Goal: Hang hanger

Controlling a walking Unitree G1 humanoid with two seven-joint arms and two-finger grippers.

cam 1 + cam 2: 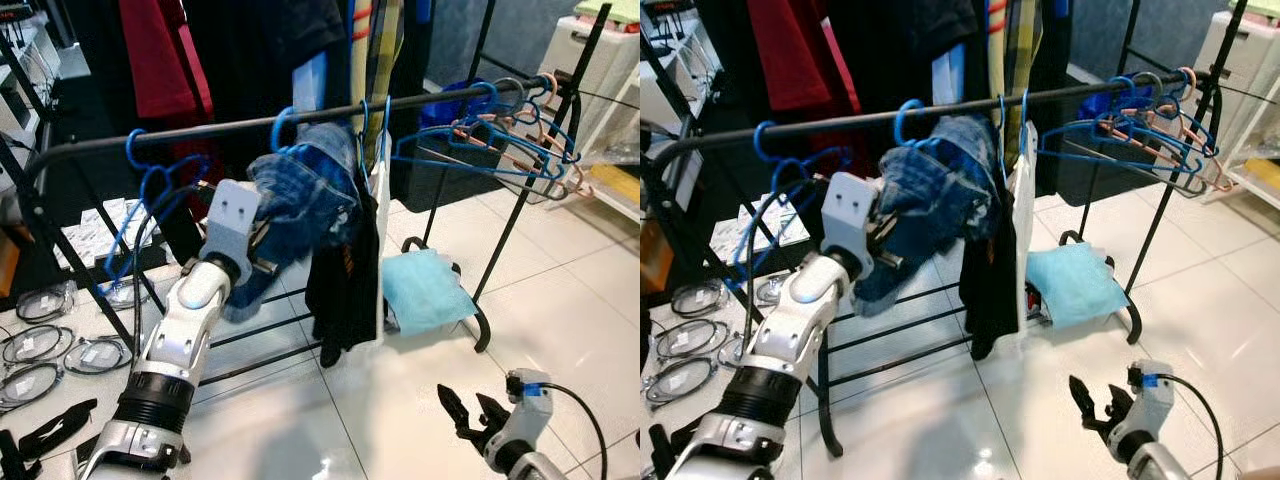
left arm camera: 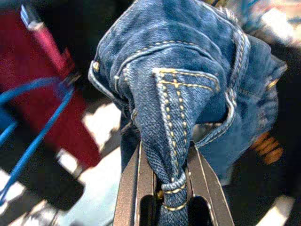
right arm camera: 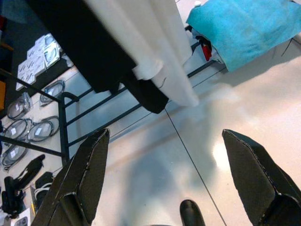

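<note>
Denim first: my left gripper (image 2: 171, 188) has its two fingers pinched tight on a fold of the blue jeans (image 1: 300, 200), seam running right down between them in the left wrist view. The jeans sit on a blue hanger (image 1: 283, 128) whose hook is over the black rail (image 1: 200, 133) of the clothes rack, roughly mid-rail. Just beside them hang a black garment (image 1: 345, 280) and a white one (image 3: 155, 42). More blue hangers (image 1: 500, 140) are bunched at the rail's right end, and another one (image 1: 145, 185) dangles near the left end. My right gripper (image 1: 472, 412) is down low over the white tiled floor (image 1: 560, 330), fingers spread wide apart, gripping nothing. Under the rack lies a teal cloth (image 1: 425, 290).
</note>
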